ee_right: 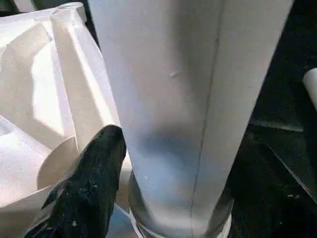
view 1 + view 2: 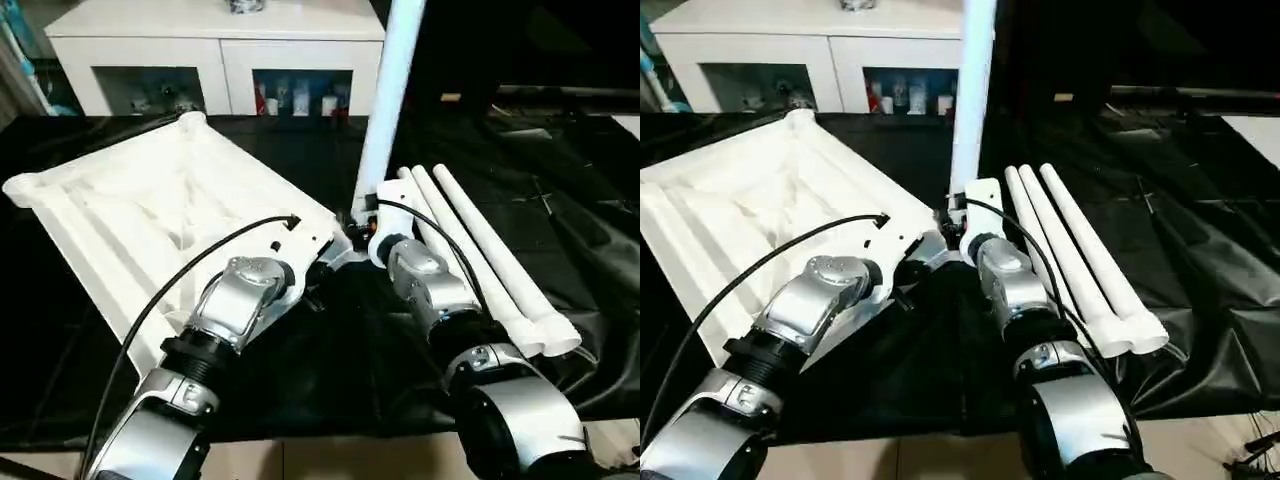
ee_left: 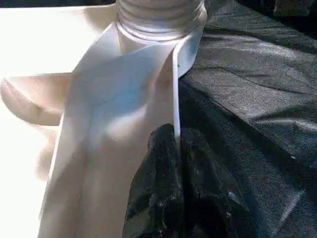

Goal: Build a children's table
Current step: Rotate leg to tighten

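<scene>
Tabletop (image 3: 99, 148) rim is pinched by left gripper (image 3: 176, 163), steadied | upright leg (image 1: 188, 99) flanked by right gripper (image 2: 366, 222); grip unclear

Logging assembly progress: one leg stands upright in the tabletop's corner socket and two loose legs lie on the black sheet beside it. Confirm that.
Not quite: three loose legs lie on the black sheet, not two, as the left eye view shows. The rest holds: one leg stands upright in the corner socket of the tabletop.
</scene>
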You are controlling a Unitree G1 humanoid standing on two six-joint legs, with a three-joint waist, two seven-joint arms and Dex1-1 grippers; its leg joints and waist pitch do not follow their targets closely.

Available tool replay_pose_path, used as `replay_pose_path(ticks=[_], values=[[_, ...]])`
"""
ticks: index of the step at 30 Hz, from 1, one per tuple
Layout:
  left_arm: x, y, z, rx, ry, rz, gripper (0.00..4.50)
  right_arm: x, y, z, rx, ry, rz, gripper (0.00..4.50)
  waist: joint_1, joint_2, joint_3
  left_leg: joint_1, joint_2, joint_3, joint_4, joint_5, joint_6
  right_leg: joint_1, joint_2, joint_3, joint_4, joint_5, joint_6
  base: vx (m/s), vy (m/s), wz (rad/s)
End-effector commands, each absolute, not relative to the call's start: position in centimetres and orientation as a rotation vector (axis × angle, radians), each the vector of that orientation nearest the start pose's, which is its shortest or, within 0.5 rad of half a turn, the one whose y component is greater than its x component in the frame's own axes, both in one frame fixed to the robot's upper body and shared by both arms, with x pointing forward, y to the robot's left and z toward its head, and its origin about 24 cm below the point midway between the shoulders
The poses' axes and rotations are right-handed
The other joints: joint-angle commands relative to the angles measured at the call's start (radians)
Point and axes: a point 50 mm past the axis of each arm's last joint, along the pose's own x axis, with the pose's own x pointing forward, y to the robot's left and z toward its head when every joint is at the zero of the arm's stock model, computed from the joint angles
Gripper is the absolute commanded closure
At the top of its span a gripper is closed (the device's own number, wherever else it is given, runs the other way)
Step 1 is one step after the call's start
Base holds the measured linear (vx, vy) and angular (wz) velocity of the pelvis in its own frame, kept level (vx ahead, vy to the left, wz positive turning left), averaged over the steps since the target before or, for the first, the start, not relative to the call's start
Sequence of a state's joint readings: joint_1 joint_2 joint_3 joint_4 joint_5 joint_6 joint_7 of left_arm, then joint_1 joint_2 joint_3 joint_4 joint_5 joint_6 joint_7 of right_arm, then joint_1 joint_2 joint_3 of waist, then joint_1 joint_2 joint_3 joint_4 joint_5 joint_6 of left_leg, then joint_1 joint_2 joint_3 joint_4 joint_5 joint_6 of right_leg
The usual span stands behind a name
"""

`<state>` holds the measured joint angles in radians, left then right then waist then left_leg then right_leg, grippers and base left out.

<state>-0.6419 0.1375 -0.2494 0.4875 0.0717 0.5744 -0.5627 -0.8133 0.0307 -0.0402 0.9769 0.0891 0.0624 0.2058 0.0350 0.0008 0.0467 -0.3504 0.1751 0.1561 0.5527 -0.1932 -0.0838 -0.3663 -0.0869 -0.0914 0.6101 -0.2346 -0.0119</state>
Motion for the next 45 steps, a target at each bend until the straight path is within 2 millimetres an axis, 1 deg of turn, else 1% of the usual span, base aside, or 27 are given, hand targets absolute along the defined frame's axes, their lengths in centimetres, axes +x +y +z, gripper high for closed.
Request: replay_pose_path(ticks=[1, 2, 3, 5, 7, 9, 11, 12, 13, 16, 17, 18, 19, 20, 21, 22, 23, 25, 26, 28, 29, 33, 36, 38, 40, 42, 45], values=[[33.6, 9.0, 4.2, 0.321, 0.592, -0.711, 4.5, 35.9, -5.5, 3.7, 0.079, 0.37, 0.487, 1.04, 0.006, 0.005, -0.042, -0.012, 0.06, -0.013, -0.068, -0.189, 0.052, 0.033, -0.076, 0.064, -0.086, -0.14, -0.221, 0.0, 0.0, 0.0], [33.6, 9.0, 4.2, 0.321, 0.592, -0.711, 4.5, 36.0, -5.5, 3.7, 0.078, 0.368, 0.487, 1.0, 0.006, 0.006, -0.043, -0.012, 0.06, -0.012, -0.066, -0.172, 0.057, 0.035, -0.076, 0.064, -0.083, -0.11, -0.228, 0.0, 0.0, 0.0], [33.6, 9.1, 4.2, 0.323, 0.589, -0.711, 4.5, 36.1, -5.6, 4.0, 0.071, 0.355, 0.495, 0.77, 0.006, 0.006, -0.043, -0.012, 0.06, -0.012, -0.066, -0.164, 0.06, 0.035, -0.076, 0.063, -0.081, -0.096, -0.233, 0.0, 0.0, 0.0], [33.6, 9.3, 4.2, 0.323, 0.589, -0.712, 4.5, 36.2, -5.7, 4.3, 0.071, 0.34, 0.504, 0.6, 0.006, 0.005, -0.046, -0.011, 0.06, -0.009, -0.062, -0.139, 0.071, 0.037, -0.076, 0.063, -0.076, -0.052, -0.248, 0.0, 0.0, 0.0], [33.6, 9.5, 4.2, 0.325, 0.589, -0.711, 4.5, 36.4, -5.7, 4.7, 0.071, 0.324, 0.525, 0.55, 0.006, 0.004, -0.046, -0.011, 0.06, -0.008, -0.06, -0.127, 0.078, 0.039, -0.076, 0.063, -0.073, -0.031, -0.256, 0.0, 0.0, 0.0], [33.6, 9.6, 4.2, 0.328, 0.585, -0.716, 4.5, 36.4, -5.8, 5.0, 0.063, 0.309, 0.542, 0.23, 0.006, 0.002, -0.047, -0.01, 0.06, -0.006, -0.058, -0.12, 0.087, 0.039, -0.076, 0.063, -0.071, -0.021, -0.263, 0.0, 0.0, 0.0], [33.6, 9.7, 4.3, 0.332, 0.576, -0.73, 4.5, 36.5, -5.9, 5.2, 0.05, 0.295, 0.555, 0.11, 0.006, 0.001, -0.049, -0.01, 0.06, -0.005, -0.056, -0.109, 0.093, 0.041, -0.076, 0.064, -0.069, -0.01, -0.264, 0.0, 0.0, 0.0], [33.5, 9.8, 4.3, 0.333, 0.575, -0.738, 4.5, 36.6, -6.0, 5.4, 0.044, 0.286, 0.561, 0.05, 0.005, -0.003, -0.049, -0.01, 0.06, -0.003, -0.055, -0.103, 0.096, 0.04, -0.076, 0.064, -0.069, -0.003, -0.265, 0.0, 0.0, 0.0], [33.5, 9.8, 4.3, 0.333, 0.575, -0.742, 4.5, 36.6, -6.0, 5.5, 0.041, 0.282, 0.563, 0.05, 0.006, -0.001, -0.049, -0.009, 0.061, -0.003, -0.055, -0.097, 0.097, 0.04, -0.076, 0.064, -0.067, 0.003, -0.266, 0.0, 0.0, 0.0], [33.2, 10.2, 4.4, 0.342, 0.565, -0.79, 4.5, 36.5, -6.5, 5.9, 0.005, 0.265, 0.603, 0.05, 0.007, -0.004, -0.056, -0.01, 0.057, 0.001, -0.044, -0.036, 0.126, 0.041, -0.073, 0.064, -0.056, 0.099, -0.281, 0.0, 0.0, 0.0], [33.1, 10.3, 4.4, 0.344, 0.564, -0.806, 4.5, 36.5, -6.8, 6.0, -0.002, 0.261, 0.617, 0.05, 0.01, -0.006, -0.06, -0.011, 0.056, 0.001, -0.038, 0.003, 0.146, 0.044, -0.073, 0.064, -0.049, 0.159, -0.286, 0.0, 0.0, 0.0], [33.0, 10.5, 4.4, 0.344, 0.563, -0.82, 4.5, 36.5, -7.0, 6.1, -0.007, 0.258, 0.63, 0.05, 0.009, -0.008, -0.061, -0.013, 0.055, 0.001, -0.035, 0.022, 0.157, 0.044, -0.072, 0.064, -0.044, 0.193, -0.29, 0.0, 0.0, 0.0], [32.7, 10.7, 4.5, 0.355, 0.55, -0.853, 4.5, 36.3, -7.4, 6.2, -0.017, 0.256, 0.655, 0.05, 0.01, -0.009, -0.063, -0.014, 0.054, 0.0, -0.031, 0.051, 0.181, 0.045, -0.07, 0.063, -0.039, 0.245, -0.296, 0.0, 0.0, 0.0], [32.5, 11.1, 4.5, 0.36, 0.55, -0.867, 4.5, 36.1, -7.9, 6.3, -0.034, 0.255, 0.683, 0.05, 0.011, -0.005, -0.064, -0.014, 0.056, 0.0, -0.029, 0.067, 0.199, 0.042, -0.069, 0.06, -0.036, 0.264, -0.301, 0.0, 0.0, 0.0], [32.4, 11.3, 4.5, 0.364, 0.549, -0.874, 4.5, 36.0, -8.2, 6.3, -0.045, 0.255, 0.696, 0.05, 0.011, -0.005, -0.062, -0.015, 0.058, 0.001, -0.027, 0.067, 0.204, 0.041, -0.07, 0.06, -0.037, 0.259, -0.303, 0.0, 0.0, 0.0], [32.4, 11.3, 4.5, 0.365, 0.548, -0.878, 4.5, 36.0, -8.3, 6.3, -0.048, 0.255, 0.7, 0.05, 0.011, -0.004, -0.062, -0.012, 0.059, 0.002, -0.026, 0.062, 0.206, 0.038, -0.07, 0.06, -0.036, 0.244, -0.31, 0.0, 0.0, 0.0], [32.1, 11.7, 4.6, 0.366, 0.544, -0.906, 4.5, 35.7, -9.0, 6.2, -0.062, 0.26, 0.725, 0.05, 0.013, -0.006, -0.061, -0.011, 0.06, 0.003, -0.025, 0.056, 0.203, 0.038, -0.069, 0.061, -0.036, 0.234, -0.315, 0.0, 0.0, 0.0], [31.8, 12.0, 4.7, 0.38, 0.533, -0.93, 4.5, 35.5, -9.6, 6.3, -0.072, 0.26, 0.735, 0.05, 0.014, -0.005, -0.062, -0.01, 0.062, 0.002, -0.026, 0.038, 0.192, 0.039, -0.071, 0.061, -0.036, 0.205, -0.314, 0.0, 0.0, 0.0], [31.5, 12.3, 4.7, 0.383, 0.531, -0.956, 4.5, 35.3, -10.2, 6.3, -0.084, 0.26, 0.743, 0.05, 0.015, -0.006, -0.059, -0.01, 0.061, 0.003, -0.028, 0.025, 0.185, 0.038, -0.068, 0.061, -0.04, 0.184, -0.311, 0.0, 0.0, 0.0], [31.2, 12.7, 4.9, 0.396, 0.523, -0.99, 4.5, 35.0, -10.9, 6.4, -0.09, 0.261, 0.757, 0.05, 0.018, -0.005, -0.06, -0.009, 0.061, 0.003, -0.027, 0.022, 0.176, 0.038, -0.069, 0.062, -0.038, 0.181, -0.305, 0.0, 0.0, 0.0], [30.6, 12.9, 5.3, 0.385, 0.498, -1.068, 4.5, 34.5, -11.5, 6.6, -0.109, 0.252, 0.806, 0.05, 0.02, -0.004, -0.057, -0.008, 0.06, 0.004, -0.027, 0.015, 0.169, 0.038, -0.068, 0.062, -0.04, 0.172, -0.303, 0.0, 0.0, 0.0], [29.9, 13.1, 5.6, 0.377, 0.491, -1.14, 4.5, 33.7, -11.7, 7.0, -0.11, 0.245, 0.881, 0.05, 0.023, -0.006, -0.058, -0.008, 0.06, 0.006, -0.027, 0.014, 0.164, 0.037, -0.066, 0.064, -0.036, 0.184, -0.3, 0.0, 0.0, 0.0], [29.4, 13.1, 5.9, 0.381, 0.472, -1.208, 4.5, 32.8, -11.9, 7.2, -0.127, 0.246, 0.964, 0.05, 0.03, -0.005, -0.059, -0.004, 0.061, 0.006, -0.024, 0.027, 0.168, 0.036, -0.064, 0.063, -0.033, 0.199, -0.296, 0.0, 0.0, 0.0], [29.1, 13.0, 6.1, 0.384, 0.461, -1.245, 4.5, 32.2, -12.1, 7.1, -0.15, 0.251, 1.02, 0.05, 0.032, -0.007, -0.059, -0.006, 0.059, 0.006, -0.023, 0.038, 0.172, 0.035, -0.063, 0.063, -0.03, 0.216, -0.299, 0.0, 0.0, 0.0], [29.0, 13.1, 6.1, 0.389, 0.458, -1.262, 4.5, 31.7, -12.2, 7.1, -0.167, 0.253, 1.063, 0.05, 0.035, -0.008, -0.058, -0.006, 0.06, 0.006, -0.023, 0.027, 0.17, 0.036, -0.063, 0.063, -0.032, 0.204, -0.296, 0.0, 0.0, 0.0], [28.9, 13.1, 6.2, 0.395, 0.447, -1.283, 4.5, 31.1, -12.4, 7.1, -0.18, 0.254, 1.115, 0.05, 0.04, -0.01, -0.055, -0.008, 0.059, 0.008, -0.023, -0.002, 0.162, 0.036, -0.065, 0.064, -0.036, 0.162, -0.291, 0.0, 0.0, 0.0], [29.0, 13.2, 6.4, 0.418, 0.426, -1.299, 4.5, 30.7, -12.7, 7.1, -0.195, 0.259, 1.159, 0.05, 0.046, -0.012, -0.052, -0.006, 0.063, 0.007, -0.026, -0.044, 0.137, 0.033, -0.066, 0.064, -0.039, 0.091, -0.281, 0.0, 0.0, 0.0]])
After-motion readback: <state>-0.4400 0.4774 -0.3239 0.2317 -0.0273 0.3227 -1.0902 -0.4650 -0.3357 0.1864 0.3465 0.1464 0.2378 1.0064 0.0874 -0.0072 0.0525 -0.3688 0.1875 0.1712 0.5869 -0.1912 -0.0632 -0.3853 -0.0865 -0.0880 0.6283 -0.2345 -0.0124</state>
